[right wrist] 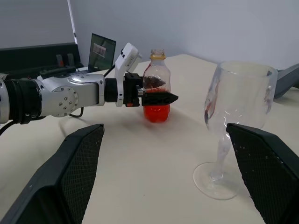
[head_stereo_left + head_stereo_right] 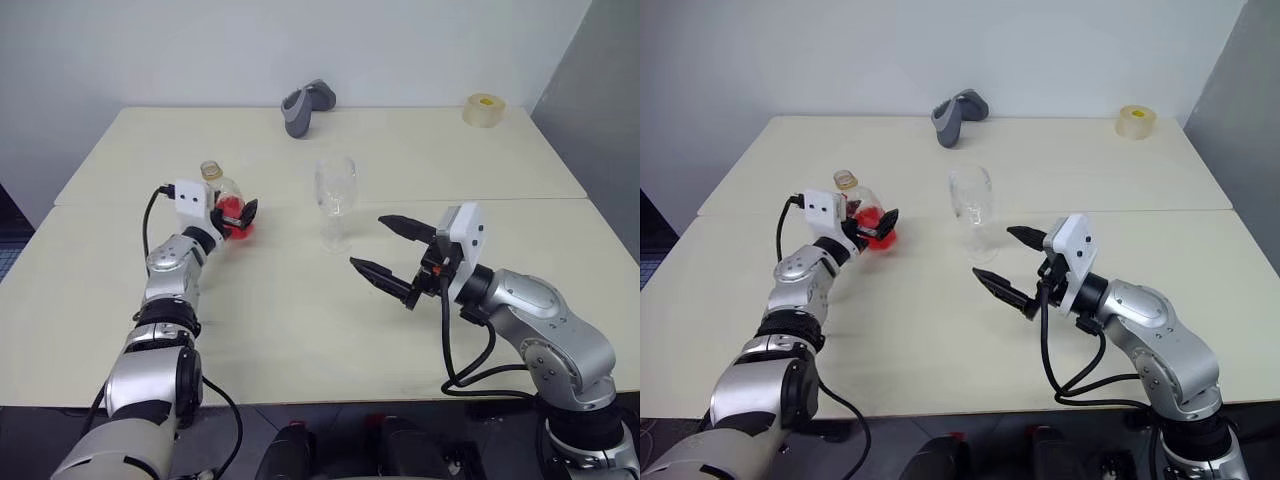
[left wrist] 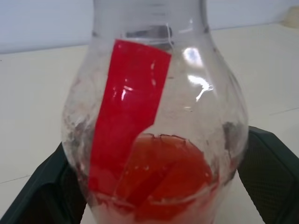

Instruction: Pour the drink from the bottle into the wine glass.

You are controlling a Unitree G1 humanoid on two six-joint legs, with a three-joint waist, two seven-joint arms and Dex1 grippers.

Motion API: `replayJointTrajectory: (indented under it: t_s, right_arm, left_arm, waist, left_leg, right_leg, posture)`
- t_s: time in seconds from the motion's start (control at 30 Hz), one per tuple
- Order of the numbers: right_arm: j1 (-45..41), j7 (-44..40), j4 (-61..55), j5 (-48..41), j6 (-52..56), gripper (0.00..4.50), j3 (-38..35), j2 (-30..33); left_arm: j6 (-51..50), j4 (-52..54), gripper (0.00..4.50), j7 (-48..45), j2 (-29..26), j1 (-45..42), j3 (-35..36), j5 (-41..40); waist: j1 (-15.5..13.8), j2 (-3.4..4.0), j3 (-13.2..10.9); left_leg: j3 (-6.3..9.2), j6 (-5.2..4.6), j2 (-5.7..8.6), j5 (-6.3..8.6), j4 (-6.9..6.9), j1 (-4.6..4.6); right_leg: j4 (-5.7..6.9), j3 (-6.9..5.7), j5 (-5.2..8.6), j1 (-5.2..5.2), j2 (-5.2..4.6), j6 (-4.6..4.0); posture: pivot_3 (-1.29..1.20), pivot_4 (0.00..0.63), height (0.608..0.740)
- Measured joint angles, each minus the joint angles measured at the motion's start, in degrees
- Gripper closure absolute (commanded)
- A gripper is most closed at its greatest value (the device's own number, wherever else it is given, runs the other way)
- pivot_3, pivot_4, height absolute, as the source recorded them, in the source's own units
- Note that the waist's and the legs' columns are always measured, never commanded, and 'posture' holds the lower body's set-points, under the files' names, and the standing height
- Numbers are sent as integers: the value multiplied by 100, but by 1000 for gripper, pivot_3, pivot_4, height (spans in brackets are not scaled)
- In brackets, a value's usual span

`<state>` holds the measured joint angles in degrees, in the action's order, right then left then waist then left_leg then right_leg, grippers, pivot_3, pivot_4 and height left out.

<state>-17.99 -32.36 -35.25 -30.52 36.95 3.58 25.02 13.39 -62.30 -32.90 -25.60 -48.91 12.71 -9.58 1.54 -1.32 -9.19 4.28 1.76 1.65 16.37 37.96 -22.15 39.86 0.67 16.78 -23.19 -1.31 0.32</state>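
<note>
Left arm: stretched forward across the left half of the head view, its tool (image 2: 236, 215) level and reaching the bottle (image 2: 224, 200) in the upper left of centre.
Left tool: jaws spread wide, one finger on each side of the bottle's lower body; from the wrist camera the black fingers (image 3: 268, 172) flank the clear wall, and whether they touch it I cannot tell.
Right arm: bent at lower right of the head view, forearm angled toward the centre.
Right tool (image 2: 392, 250): jaws wide apart, holding nothing, well above the counter.
Counter (image 2: 300, 330): pale cream, with a seam running across it behind the glass; it fills most of the frame.
Room: plain white wall at the top; a grey object (image 2: 305, 106) lies at the far edge, top centre, and a tape roll (image 2: 485, 109) sits at the top right.
Bottle: upright, cap off, the drink (image 3: 168, 182) pooled red-orange in its bottom part.
Wine glass (image 2: 335, 200): upright at centre, looks empty, between the two tools, just beyond the right tool's tips and well apart from the bottle.
</note>
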Motion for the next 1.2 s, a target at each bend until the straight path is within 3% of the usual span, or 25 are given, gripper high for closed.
replayJointTrajectory:
  t_s: [0.2, 0.37, 0.73, 1.03, 1.2]
  right_arm:
    - [-1, 26, -1, 0, 2, 0, -1, 2]
    - [-6, 30, 0, 0, 2, 0, -2, 1]
    - [-336, 41, 215, 3, 2, 0, -30, -53]
    - [-1357, 121, 1452, 276, -79, 0, 7, -236]
    - [-1700, 201, 2104, 581, -239, 0, 36, -384]
  left_arm:
    - [183, -305, 2057, -58, -9, -164, 12, 43]
    - [202, -321, 2625, -162, -10, -169, 6, 77]
    - [289, 156, 3110, -644, -239, -544, -646, 604]
    - [1741, -260, 3123, -215, -441, -1936, -1632, 1892]
    - [2224, -657, 3123, -9, -430, -2187, -2009, 2371]
  waist:
    - [3, 0, 0]
    - [8, 0, 0]
    - [10, -11, -7]
    - [12, -14, -9]
    - [38, -14, -9]
  left_leg:
    - [1, 0, 1, 0, 0, 0]
    - [1, 0, 1, 0, 1, -2]
    - [11, 1, 3, -1, 12, -24]
    - [9, 1, 12, -1, 12, -31]
    - [2, 2, 12, -2, 12, -41]
  right_leg:
    - [1, -1, 0, -1, 0, 0]
    - [1, -1, 0, -1, 0, 0]
    - [4, -11, 0, -11, 0, -1]
    - [4, -11, -1, -20, -4, -1]
    - [12, -2, -1, -38, -4, -1]
  posture:
    - [0, 150, 740]
    - [0, 150, 740]
    - [0, 150, 740]
    - [0, 150, 740]
    - [0, 150, 740]
